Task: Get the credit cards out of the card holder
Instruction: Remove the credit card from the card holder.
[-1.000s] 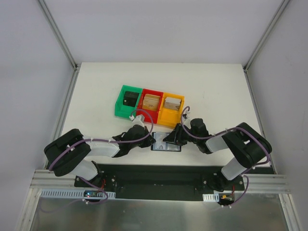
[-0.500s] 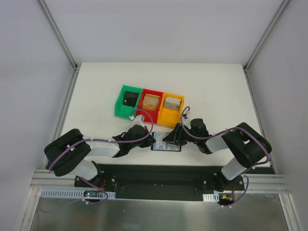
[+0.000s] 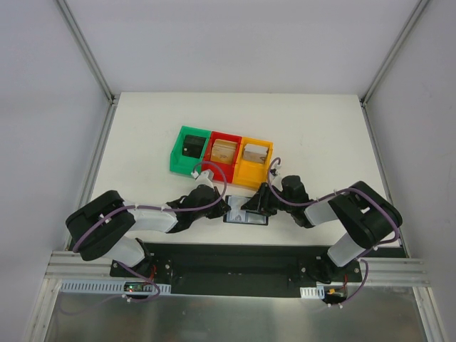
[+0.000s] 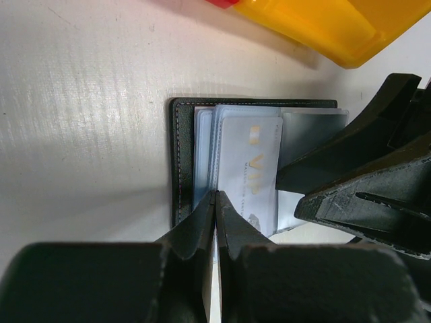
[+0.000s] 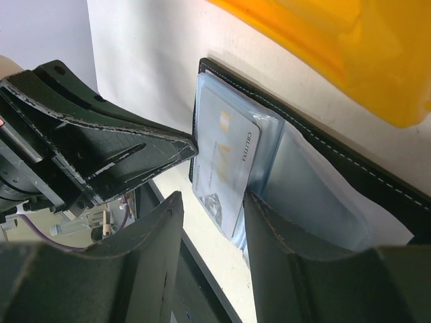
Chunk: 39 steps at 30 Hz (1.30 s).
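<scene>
- Down at the near edge of the worktop [image 3: 320, 142], nothing I can see has shifted since a second ago: both arms hold the same pose and the card holder [image 3: 247, 216] lies in the same spot.
- That card holder lies open and flat between the two hands, just in front of the yellow bin [image 3: 253, 177], with a pale card [image 4: 249, 168] on top of its clear sleeves.
- Left hand [image 4: 215, 202]: closed, tips together, at the left edge of the sleeves; I cannot tell whether anything is pinched.
- Right hand [image 5: 212, 202]: jaws apart, set around the near end of the top card, with a strip of worktop showing between one finger and the card's edge.
- White, faintly textured worktop; pale grey walls on three sides with metal posts in the far corners; a black base plate [image 3: 235, 260] carries both arms.
- Beyond the holder stand three bins touching in a row: a green bin [image 3: 178, 153] with a black block [image 3: 190, 146], a red bin [image 3: 211, 158] and the yellow one, each holding something tan.
- Both hands crowd over the holder and hide much of it from above.
</scene>
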### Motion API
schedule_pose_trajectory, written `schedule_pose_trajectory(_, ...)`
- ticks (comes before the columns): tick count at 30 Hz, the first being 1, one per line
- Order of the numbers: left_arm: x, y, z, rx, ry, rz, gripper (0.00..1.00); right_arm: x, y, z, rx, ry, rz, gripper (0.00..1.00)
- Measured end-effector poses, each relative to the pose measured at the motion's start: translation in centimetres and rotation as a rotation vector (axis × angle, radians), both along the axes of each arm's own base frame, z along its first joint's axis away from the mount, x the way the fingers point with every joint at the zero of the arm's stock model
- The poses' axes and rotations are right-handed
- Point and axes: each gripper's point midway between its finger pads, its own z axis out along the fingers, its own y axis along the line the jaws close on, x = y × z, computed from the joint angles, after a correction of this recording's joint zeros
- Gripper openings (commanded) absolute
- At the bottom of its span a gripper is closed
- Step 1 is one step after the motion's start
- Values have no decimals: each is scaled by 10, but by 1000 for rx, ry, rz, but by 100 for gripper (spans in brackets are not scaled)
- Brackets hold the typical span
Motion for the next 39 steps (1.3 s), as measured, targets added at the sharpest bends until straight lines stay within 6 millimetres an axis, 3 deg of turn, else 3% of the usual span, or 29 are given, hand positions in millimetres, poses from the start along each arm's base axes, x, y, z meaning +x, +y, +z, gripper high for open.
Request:
schedule_pose_trajectory(13, 4, 0, -1, -15, -6, 18, 0, -1, 1, 0, 50, 37, -36, 37)
schedule_pose_trajectory(21, 4, 1, -1, -27, -1, 33, 0, -2, 1, 2, 70, 46, -46, 44)
schedule_pose_trajectory(39, -2, 6, -2, -51, 13, 55, 0, -2, 2, -1, 74, 44, -43, 48)
